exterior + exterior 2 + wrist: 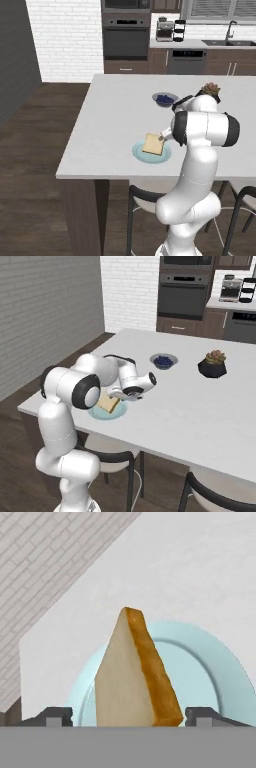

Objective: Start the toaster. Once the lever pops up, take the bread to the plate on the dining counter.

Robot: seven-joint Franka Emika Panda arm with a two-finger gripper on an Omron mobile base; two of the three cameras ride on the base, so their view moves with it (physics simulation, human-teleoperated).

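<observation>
- Bread [135, 677]: one slice, mid-frame in the hand view, tilted over one pale blue plate [220, 672] (lower edge cut off).
- Gripper [127, 716]: fingers [55, 716] spread apart, clear of the crust.
- One blueberry bowl [164, 98] and one dark planter [212, 366] on the dining counter [115, 110].

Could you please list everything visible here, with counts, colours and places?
bread: one, tan, on the plate, between the fingertips.
plate: one, pale blue, near edge of the counter.
counter: one, white top, dark base.
bowl: one, holding blueberries, mid-counter.
plant: one, dark pot, far side of the counter.
coffee machine: one, on the back worktop.
stools: two, black frames, under the near edge.
gripper: one, jaws open either side of the bread.
</observation>
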